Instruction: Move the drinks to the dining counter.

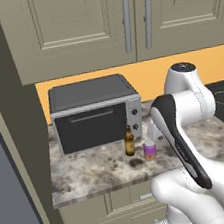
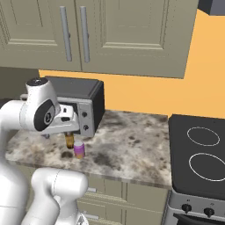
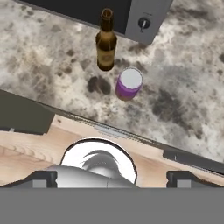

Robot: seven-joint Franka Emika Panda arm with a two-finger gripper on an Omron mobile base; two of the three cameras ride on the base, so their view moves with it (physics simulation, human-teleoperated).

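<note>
I see a brown glass bottle (image 1: 129, 141) standing just in front of the black, silver-framed toaster oven (image 1: 95, 113), and beside the bottle a purple-pink can (image 1: 149, 149) with a silver top. Under the oven my view shows grey-brown marbled stone (image 1: 92, 172), with beige-green drawers (image 1: 122, 208) below. Behind the oven I see an orange wall (image 2: 145, 94); to its side, a black stovetop (image 2: 200, 154) with white rings.

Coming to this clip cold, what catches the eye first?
The brown bottle and the purple can stand side by side on the marbled counter, just in front of the grey toaster oven. The open gripper hangs above the counter's front edge, short of both.
</note>
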